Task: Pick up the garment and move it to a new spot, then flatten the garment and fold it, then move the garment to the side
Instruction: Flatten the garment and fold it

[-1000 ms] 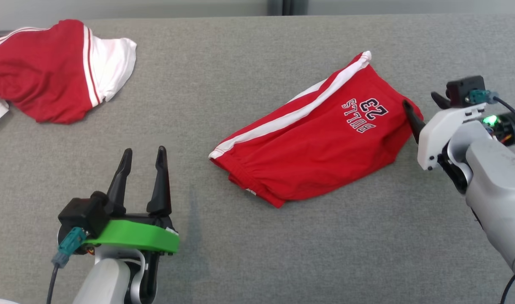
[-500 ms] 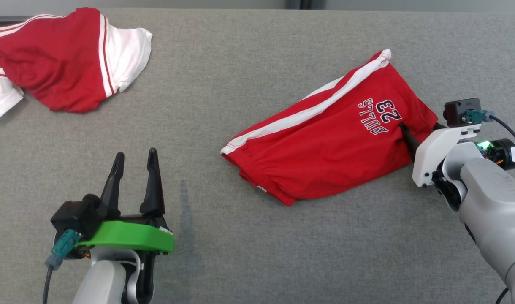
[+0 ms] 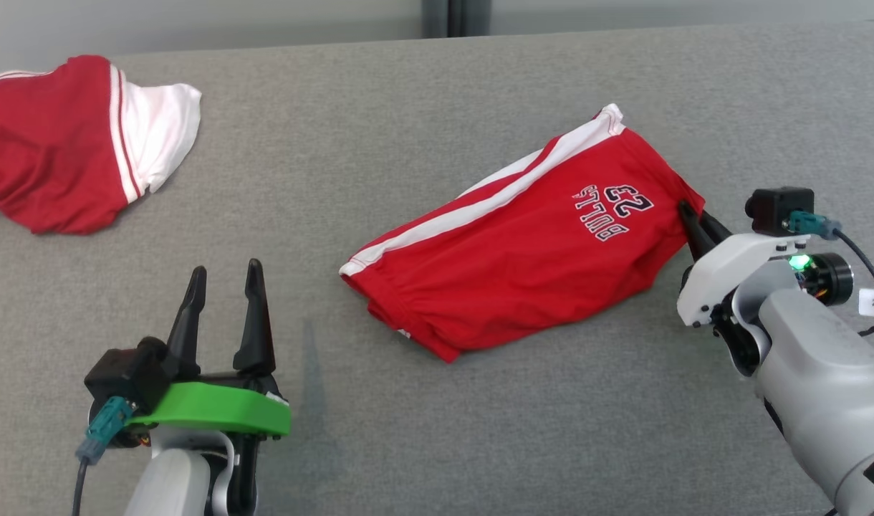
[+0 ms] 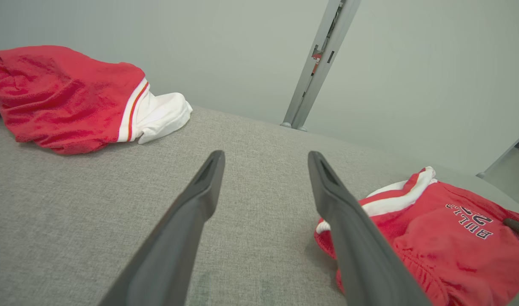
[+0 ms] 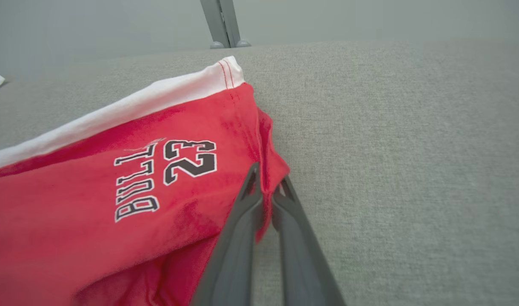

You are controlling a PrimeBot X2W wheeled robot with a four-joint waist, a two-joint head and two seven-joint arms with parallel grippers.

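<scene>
My left gripper (image 3: 225, 267) sits nearest, low on my left, fingers spread wide with nothing between them, above the grey fabric surface (image 3: 408, 430). My right gripper (image 5: 268, 176) is pinched tight on the right-hand edge of the red shorts (image 3: 523, 272), which lie right of centre, their white stripe along the far side. Farther off on the left lies another red and white garment (image 3: 57, 158).

Bright, even light; a faint shadow beside the left tool (image 3: 226, 267); wrist views bow at edges.
</scene>
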